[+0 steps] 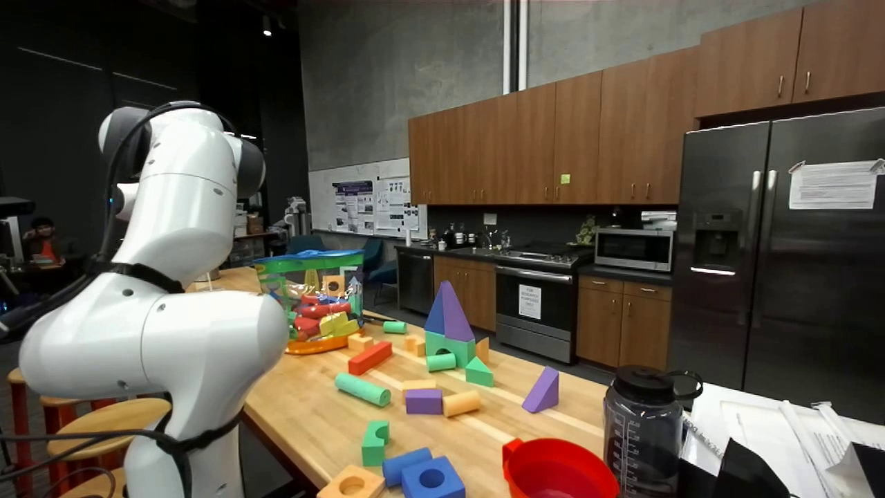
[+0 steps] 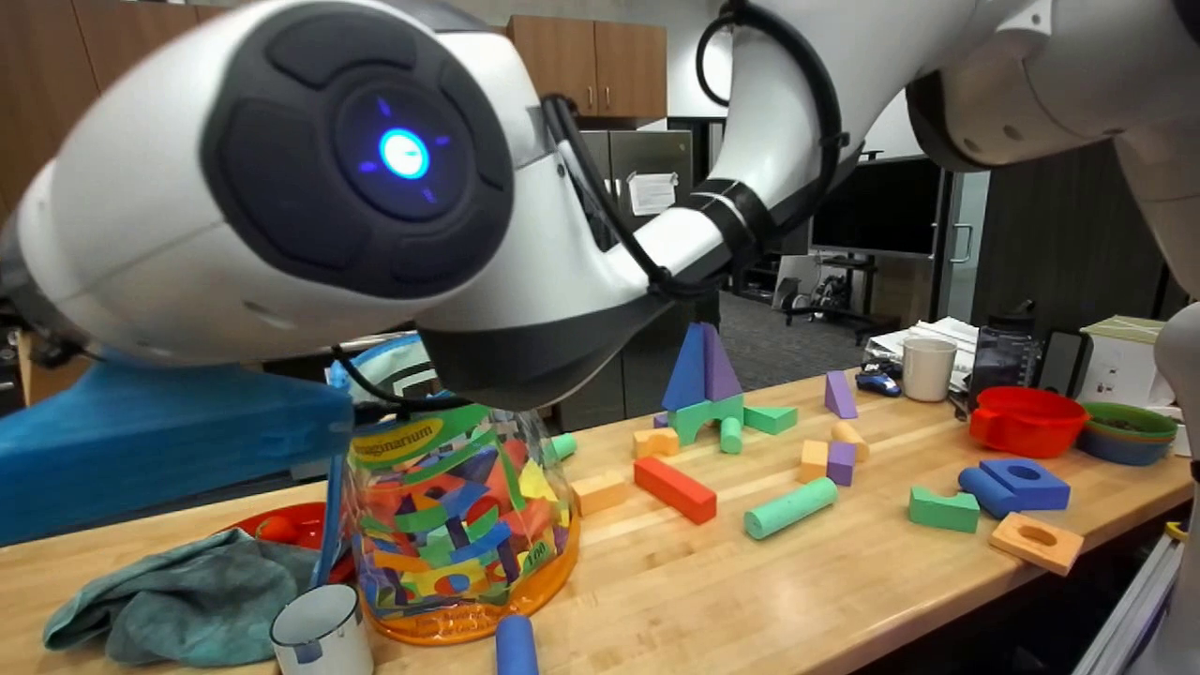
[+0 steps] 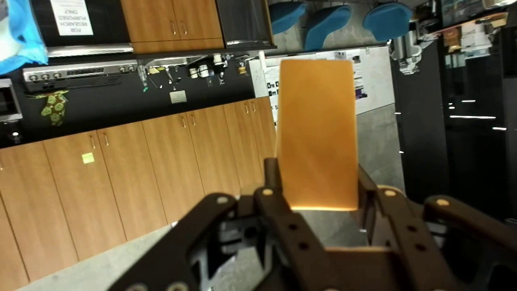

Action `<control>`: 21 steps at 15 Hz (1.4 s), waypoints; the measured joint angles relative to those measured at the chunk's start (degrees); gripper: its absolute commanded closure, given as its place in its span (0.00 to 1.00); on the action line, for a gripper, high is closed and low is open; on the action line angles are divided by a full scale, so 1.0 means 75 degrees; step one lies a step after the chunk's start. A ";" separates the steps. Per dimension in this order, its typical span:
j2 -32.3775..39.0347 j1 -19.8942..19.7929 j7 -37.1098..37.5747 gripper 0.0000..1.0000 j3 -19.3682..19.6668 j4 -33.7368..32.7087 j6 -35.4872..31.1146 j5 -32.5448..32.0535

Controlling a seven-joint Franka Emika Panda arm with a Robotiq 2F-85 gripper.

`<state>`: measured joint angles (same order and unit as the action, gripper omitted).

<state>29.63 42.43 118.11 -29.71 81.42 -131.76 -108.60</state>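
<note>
An orange rectangular block (image 3: 318, 129) is held between the two dark fingers of my gripper (image 3: 317, 173), which press on its opposite sides in the wrist view. That view is upside down, with kitchen cabinets behind the block. Neither exterior view shows the gripper or this block. Below the arm's wrist stands a clear bag of coloured blocks (image 2: 459, 525) on an orange base. On the wooden table, a purple and blue peak (image 2: 703, 364) tops a green arch (image 2: 692, 424). Around it lie a red bar (image 2: 675, 489), a green cylinder (image 2: 790, 508) and several other blocks.
A red bowl (image 2: 1029, 422) and a dark water bottle (image 1: 641, 429) stand at the table's end. Near the bag are a grey-green cloth (image 2: 187, 595), an enamel mug (image 2: 323, 637) and a blue cylinder (image 2: 516, 647). Blue material (image 2: 169, 441) extends beneath the wrist.
</note>
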 measured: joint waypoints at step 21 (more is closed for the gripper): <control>0.2617 0.0997 -0.1239 0.84 0.1679 -0.4068 0.1724 0.2333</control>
<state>49.25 49.90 108.82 -17.12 50.91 -118.84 -91.10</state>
